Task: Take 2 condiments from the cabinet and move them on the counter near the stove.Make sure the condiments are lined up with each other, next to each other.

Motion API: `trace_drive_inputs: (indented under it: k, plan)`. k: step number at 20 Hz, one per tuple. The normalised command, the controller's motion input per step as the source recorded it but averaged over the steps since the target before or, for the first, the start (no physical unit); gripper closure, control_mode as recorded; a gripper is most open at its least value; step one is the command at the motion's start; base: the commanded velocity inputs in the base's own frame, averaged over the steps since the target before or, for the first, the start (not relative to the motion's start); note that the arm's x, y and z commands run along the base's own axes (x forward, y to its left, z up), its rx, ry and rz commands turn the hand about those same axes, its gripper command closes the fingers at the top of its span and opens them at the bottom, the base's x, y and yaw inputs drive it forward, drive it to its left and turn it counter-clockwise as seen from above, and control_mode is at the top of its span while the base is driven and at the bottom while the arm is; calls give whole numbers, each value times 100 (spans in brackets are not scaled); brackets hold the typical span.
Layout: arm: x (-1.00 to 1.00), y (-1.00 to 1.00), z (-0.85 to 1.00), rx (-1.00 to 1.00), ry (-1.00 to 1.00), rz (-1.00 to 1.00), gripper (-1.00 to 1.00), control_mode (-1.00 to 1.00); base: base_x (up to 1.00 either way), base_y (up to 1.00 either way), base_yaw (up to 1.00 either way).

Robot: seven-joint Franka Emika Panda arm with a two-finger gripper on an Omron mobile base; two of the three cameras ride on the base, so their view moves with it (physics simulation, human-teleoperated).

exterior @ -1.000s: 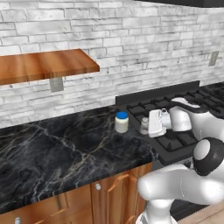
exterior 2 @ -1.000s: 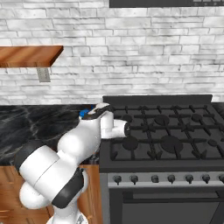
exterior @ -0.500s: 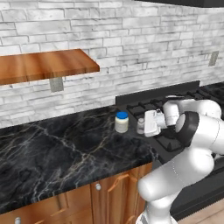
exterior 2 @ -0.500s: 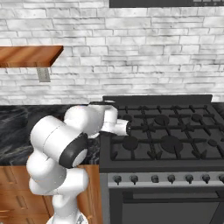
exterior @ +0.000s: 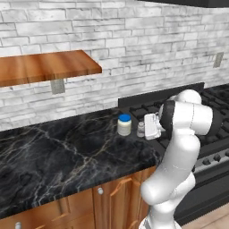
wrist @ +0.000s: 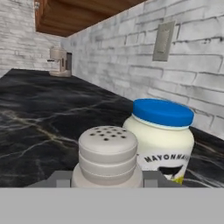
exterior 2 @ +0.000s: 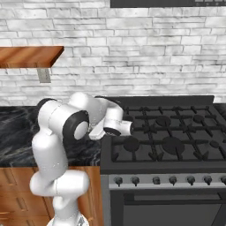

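Hand view, lower centre: the gripper (wrist: 107,181) is clamped on the slim grey-white shaker with perforated cap (wrist: 107,156), held upright just beside the squat cream mayonnaise jar with blue lid (wrist: 162,139) on the black marble counter (wrist: 39,118), apparently to line them up.

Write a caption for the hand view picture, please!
Gripper shut on the shaker, beside the blue-lidded mayonnaise jar on the black marble counter.
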Motion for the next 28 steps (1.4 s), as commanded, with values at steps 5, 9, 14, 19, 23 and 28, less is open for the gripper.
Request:
trace_drive_inputs:
  k: [5, 9, 14, 19, 23, 28]
  plan:
    - [40, 0, -18, 1, 0, 5, 100, -100, 0, 0, 0]
    - [25, 0, -31, 0, 0, 6, 100, -100, 0, 0, 0]
    - [21, 14, -29, 0, 0, 5, 100, -100, 0, 0, 0]
    - [24, 17, -22, 0, 0, 4, 100, -100, 0, 0, 0]
    - [14, 27, -27, 0, -2, 3, 100, -100, 0, 0, 0]
    - [0, 42, -24, 0, -7, 2, 100, -100, 0, 0, 0]
